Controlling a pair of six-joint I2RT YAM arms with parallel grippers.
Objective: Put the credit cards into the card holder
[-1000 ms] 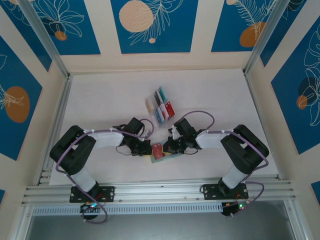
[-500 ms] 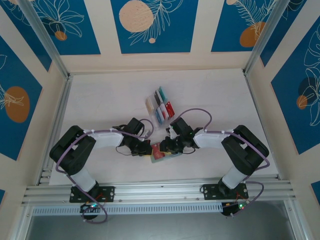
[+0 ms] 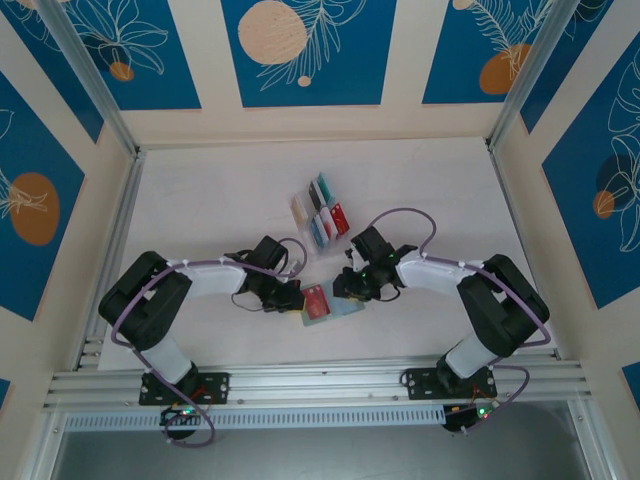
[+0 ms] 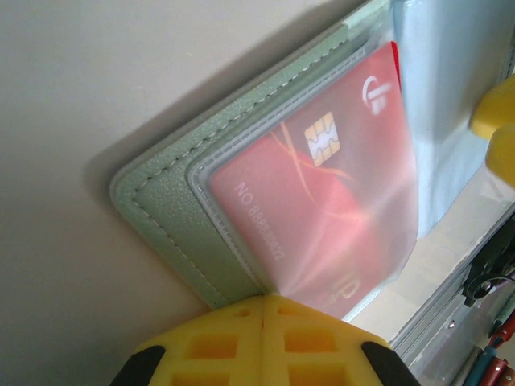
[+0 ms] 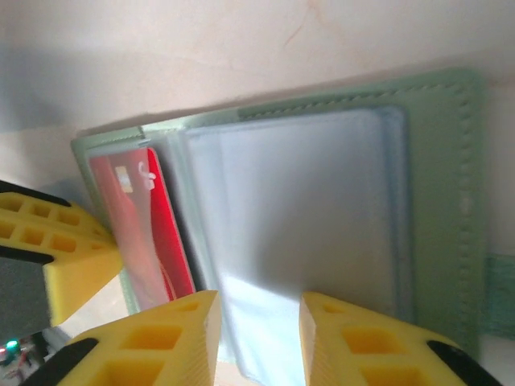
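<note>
At the edge of the holder (image 4: pixel 173 211), the left gripper (image 4: pixel 264 304) is clamped shut on it, while the right gripper (image 5: pixel 259 307) is held open and empty over the blue pocket. One red card (image 4: pixel 322 209) is already seated in a sleeve. The other cards (image 3: pixel 320 208), farther back, are still to be moved. Since a second ago, the right gripper has been opened and drawn back to the right.
</note>
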